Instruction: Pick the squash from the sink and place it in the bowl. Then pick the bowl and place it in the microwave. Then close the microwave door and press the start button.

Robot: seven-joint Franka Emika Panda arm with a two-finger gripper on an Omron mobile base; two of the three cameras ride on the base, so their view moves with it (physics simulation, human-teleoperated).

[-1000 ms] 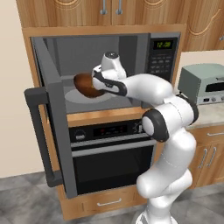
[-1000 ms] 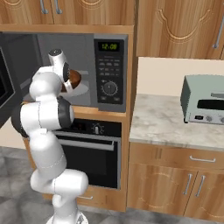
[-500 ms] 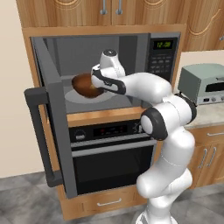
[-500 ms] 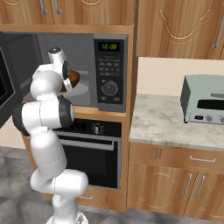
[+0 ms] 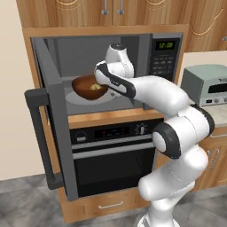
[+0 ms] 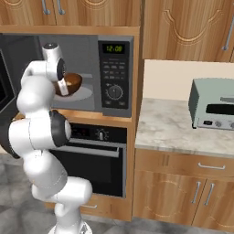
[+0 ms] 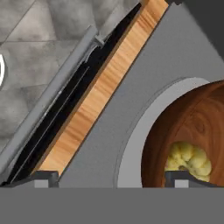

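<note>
Released from the end effector (image 5: 104, 82) within the last second, the single bowl (image 5: 90, 87) now sits on the turntable plate (image 5: 77, 98) inside the microwave (image 6: 114, 73), one yellow squash (image 7: 189, 158) lying in it. Its jaws stand spread wide, holding nothing, right at the bowl's rim on the side nearer the button panel (image 6: 114, 75). Next comes the one microwave door (image 5: 55, 133), hanging wide open at the cavity's far side from the panel, its bar handle (image 5: 42, 137) upright.
</note>
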